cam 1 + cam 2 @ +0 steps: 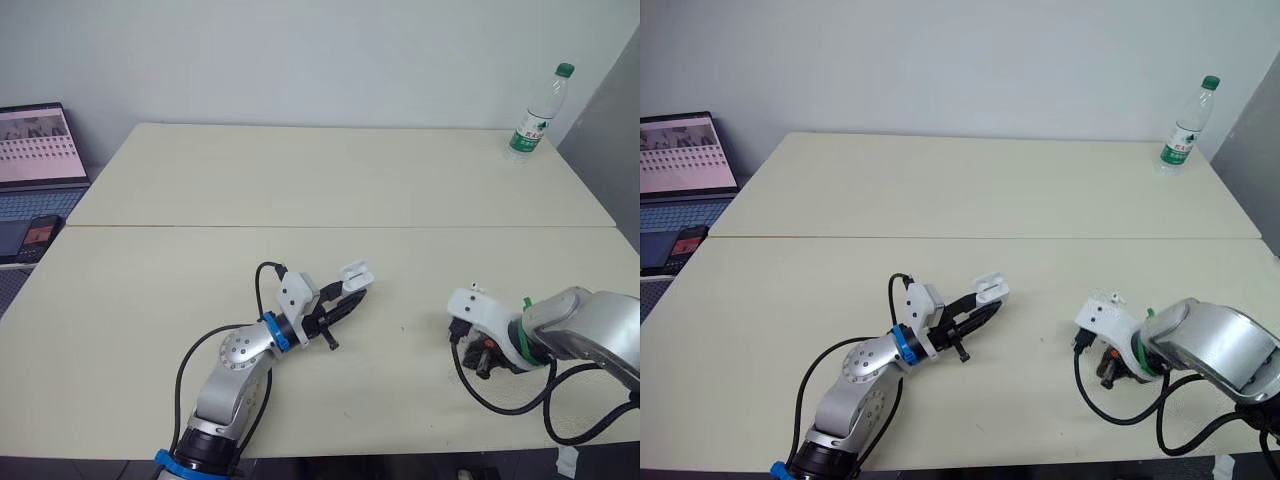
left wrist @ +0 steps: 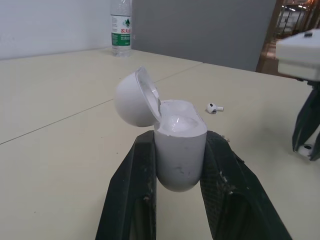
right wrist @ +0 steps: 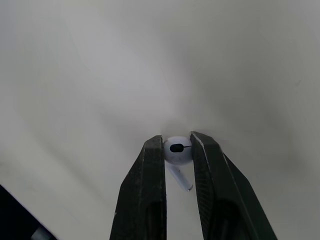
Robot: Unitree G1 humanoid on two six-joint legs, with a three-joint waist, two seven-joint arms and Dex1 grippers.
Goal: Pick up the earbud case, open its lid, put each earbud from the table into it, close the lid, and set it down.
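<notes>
- The left pincer (image 1: 352,292) is clenched on the body of the earbud case (image 2: 179,165). One finger sits on each side, and the lid (image 2: 136,97) is swung open on its hinge, clear of both fingers.
- The case is held above the tabletop (image 1: 300,180) around its middle, with the open mouth tipped forward and away from the left arm.
- The right pincer (image 3: 177,141) is clamped on the round head of one earbud (image 3: 176,152), low at the tabletop and well apart from the case. The stem hangs free below the fingertips.
- The second earbud (image 2: 214,107) lies loose on the tabletop just behind the right gripper.
- The step in hand looks to be lifting the gripped earbud and carrying it to the case.
- Lift straight up first, so the stem does not drag and twist the bud in the grip.
- The hold is on a smooth, rounded head, so keep the clamp steady and the travel slow; a jolt could squirt it out.
- Keep the left arm motionless and, if possible, level the case mouth upward so the socket takes the stem.
- Bring the bud in from the side opposite the lid, stem first over its socket, and let go only once the stem is seated.
- Pass above the loose earbud, not across it, so it does not get knocked.
</notes>
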